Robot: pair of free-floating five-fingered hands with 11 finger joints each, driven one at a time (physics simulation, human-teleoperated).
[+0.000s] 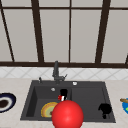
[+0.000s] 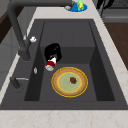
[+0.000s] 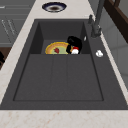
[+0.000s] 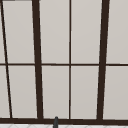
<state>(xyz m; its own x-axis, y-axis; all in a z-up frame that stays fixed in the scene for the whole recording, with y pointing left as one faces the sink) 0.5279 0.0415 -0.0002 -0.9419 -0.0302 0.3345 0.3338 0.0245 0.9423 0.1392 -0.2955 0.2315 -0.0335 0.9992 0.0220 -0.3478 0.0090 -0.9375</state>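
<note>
My left hand [image 1: 63, 92] hovers in the left basin of the dark sink [image 1: 87, 100], its fingers curled round a small red-and-white object [image 1: 60, 98]. The left side view shows this hand [image 2: 53, 51] with the object [image 2: 50, 65] poking out toward a yellow plate [image 2: 69, 81] that carries a small red piece [image 2: 73, 80]. The hand [image 3: 74, 43] appears beside the plate [image 3: 56, 48] in the right side view. My right hand [image 1: 105, 109] hangs over the sink's front right rim with relaxed fingers, holding nothing.
A large red round shape [image 1: 67, 115] fills the front bottom and covers part of the plate [image 1: 47, 109]. The faucet [image 1: 56, 71] stands behind the basins. A dark blue bowl [image 1: 6, 101] sits on the left counter and a blue plate [image 1: 125, 105] on the right.
</note>
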